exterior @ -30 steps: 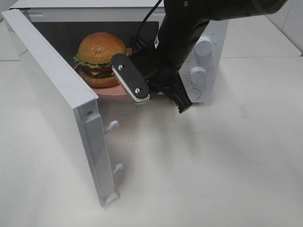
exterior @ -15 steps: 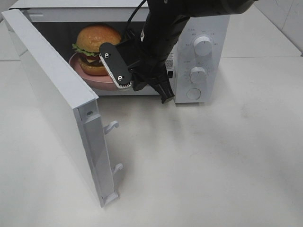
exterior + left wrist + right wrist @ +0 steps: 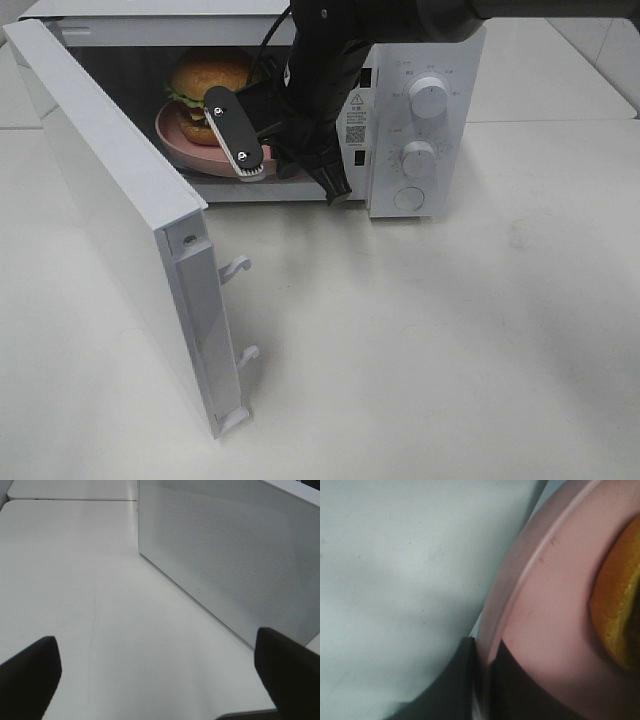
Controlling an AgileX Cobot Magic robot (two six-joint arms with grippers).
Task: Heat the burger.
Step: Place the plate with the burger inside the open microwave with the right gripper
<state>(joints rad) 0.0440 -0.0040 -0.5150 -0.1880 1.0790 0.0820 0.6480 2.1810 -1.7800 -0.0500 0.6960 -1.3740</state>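
Pink plate [image 3: 178, 138] is pinched at its near-right rim by the jaws of the right gripper [image 3: 243, 158], with the burger [image 3: 205, 75] just far-left inside the microwave [image 3: 420, 60]; the left gripper [image 3: 160, 675] gapes empty.

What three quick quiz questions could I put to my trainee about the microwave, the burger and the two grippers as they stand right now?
1. True or false: the burger sits inside the microwave.
2. The right gripper is shut on: A a knob, B the rim of the pink plate, C the door.
3. Short answer: which gripper has its jaws open?

Key: 1 true; 2 B; 3 the left gripper.
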